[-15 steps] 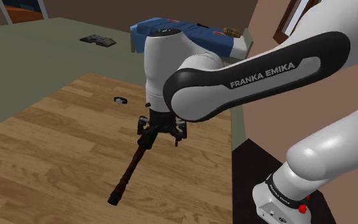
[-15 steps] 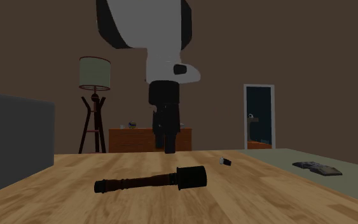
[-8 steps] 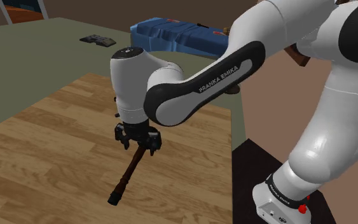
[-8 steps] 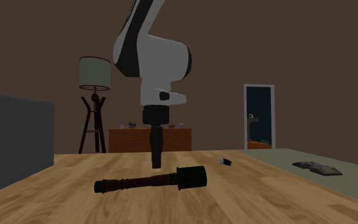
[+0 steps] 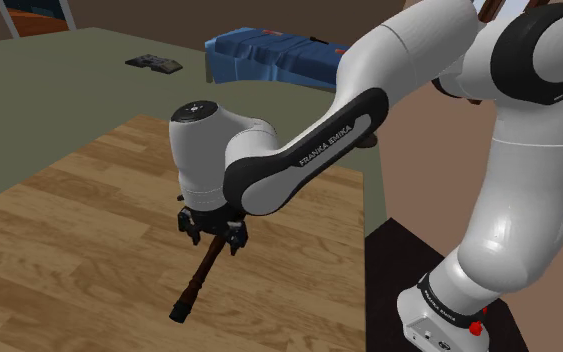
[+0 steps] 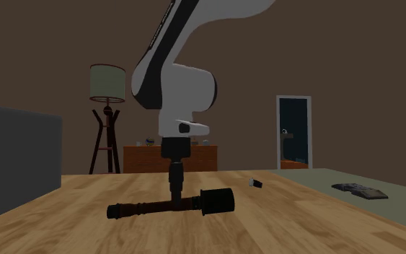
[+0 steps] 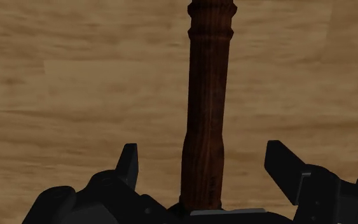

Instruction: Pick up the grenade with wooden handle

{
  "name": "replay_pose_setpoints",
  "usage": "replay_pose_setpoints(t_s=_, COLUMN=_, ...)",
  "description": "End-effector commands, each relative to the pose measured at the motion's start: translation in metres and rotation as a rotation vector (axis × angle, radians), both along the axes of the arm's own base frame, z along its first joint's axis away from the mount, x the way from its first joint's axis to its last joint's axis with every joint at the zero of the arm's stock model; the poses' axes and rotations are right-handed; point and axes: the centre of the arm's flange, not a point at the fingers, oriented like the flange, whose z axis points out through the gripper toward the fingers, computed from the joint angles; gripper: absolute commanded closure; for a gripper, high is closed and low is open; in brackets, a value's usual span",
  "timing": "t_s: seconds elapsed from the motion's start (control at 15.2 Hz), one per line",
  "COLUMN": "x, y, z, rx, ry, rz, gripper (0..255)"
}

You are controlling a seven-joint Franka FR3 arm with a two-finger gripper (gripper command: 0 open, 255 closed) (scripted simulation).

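The grenade lies flat on the wooden table (image 5: 79,230), its dark cylindrical head (image 6: 217,200) toward the second exterior view's right and its reddish-brown turned wooden handle (image 6: 142,209) pointing left. In the shoulder view the handle (image 5: 197,282) runs from under the hand toward the table's near edge. My gripper (image 6: 174,193) has come straight down over the handle near the head. In the wrist view the handle (image 7: 208,102) runs between the two black fingers (image 7: 128,164), which stand apart on either side without touching it. My gripper (image 7: 205,167) is open and holds nothing.
A table draped with a blue cloth (image 5: 289,55) and a flat dark object (image 5: 154,62) are on the grey-green surface behind the table. A small white piece (image 6: 255,182) sits on the table beyond the grenade. The table's edge runs near the stand (image 5: 449,310). A floor lamp (image 6: 107,115) stands far back.
The arm has swung toward the shoulder view's left and lowered, bringing the open gripper from above the grenade's head down around the handle. The grenade has not moved.
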Motion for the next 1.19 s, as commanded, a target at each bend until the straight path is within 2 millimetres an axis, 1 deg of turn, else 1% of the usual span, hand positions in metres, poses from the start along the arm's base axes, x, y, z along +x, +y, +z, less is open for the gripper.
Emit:
replay_pose_setpoints(t_s=0.0, x=0.0, y=0.0, z=-0.005, rx=0.0, ry=0.0, rz=0.0, gripper=0)
replay_pose_setpoints(t_s=0.07, x=0.0, y=0.0, z=-0.005, rx=0.0, ry=0.0, rz=0.0, gripper=255)
replay_pose_setpoints(t_s=0.66, x=0.0, y=0.0, z=-0.005, rx=0.0, ry=0.0, rz=0.0, gripper=255)
replay_pose_setpoints(t_s=1.12, x=0.0, y=0.0, z=0.032, rx=0.0, ry=0.0, rz=0.0, gripper=255)
